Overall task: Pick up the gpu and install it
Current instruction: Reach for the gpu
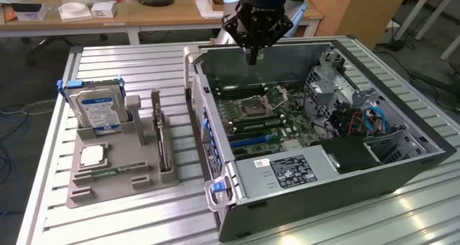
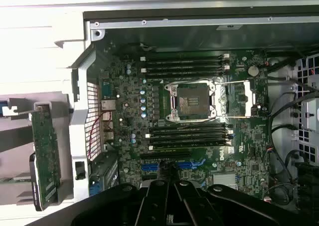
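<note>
Hand (image 1: 251, 61) hangs over the open case (image 1: 345, 188), above the motherboard (image 1: 287, 116), fingers closed on nothing. GPU (image 1: 162, 140) stands edge-on in the grey holder (image 1: 122, 153) on the table (image 1: 129, 62), just beside the case.

The gpu (image 1: 163, 142) stands edge-on, its lower edge hidden in the grey holder (image 1: 122, 151).
</note>
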Tool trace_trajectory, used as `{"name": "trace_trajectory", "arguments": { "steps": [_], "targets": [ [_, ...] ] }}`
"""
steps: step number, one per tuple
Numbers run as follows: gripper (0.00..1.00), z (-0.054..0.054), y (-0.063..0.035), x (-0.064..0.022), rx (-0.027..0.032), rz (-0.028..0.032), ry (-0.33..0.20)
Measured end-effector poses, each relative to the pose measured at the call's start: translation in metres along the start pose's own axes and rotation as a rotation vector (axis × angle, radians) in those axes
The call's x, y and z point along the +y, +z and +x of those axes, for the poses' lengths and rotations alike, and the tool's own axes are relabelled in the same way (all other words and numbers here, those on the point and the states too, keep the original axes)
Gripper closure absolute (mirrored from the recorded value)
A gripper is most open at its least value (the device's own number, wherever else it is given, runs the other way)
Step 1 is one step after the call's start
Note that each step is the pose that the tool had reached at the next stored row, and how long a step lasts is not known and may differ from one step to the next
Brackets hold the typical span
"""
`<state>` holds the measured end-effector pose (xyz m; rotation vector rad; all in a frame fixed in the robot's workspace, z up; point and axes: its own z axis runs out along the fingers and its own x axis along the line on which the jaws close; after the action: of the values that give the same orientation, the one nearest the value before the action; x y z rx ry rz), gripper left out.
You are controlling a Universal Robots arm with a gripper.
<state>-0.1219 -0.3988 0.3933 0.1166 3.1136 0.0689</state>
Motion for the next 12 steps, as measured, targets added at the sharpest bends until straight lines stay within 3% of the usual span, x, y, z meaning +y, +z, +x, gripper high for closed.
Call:
{"name": "trace_trajectory", "arguments": {
  "steps": [12],
  "targets": [
    [0.9,0.0017,0.0,-0.0001,0.0,-0.0001,0.0]
  ]
}}
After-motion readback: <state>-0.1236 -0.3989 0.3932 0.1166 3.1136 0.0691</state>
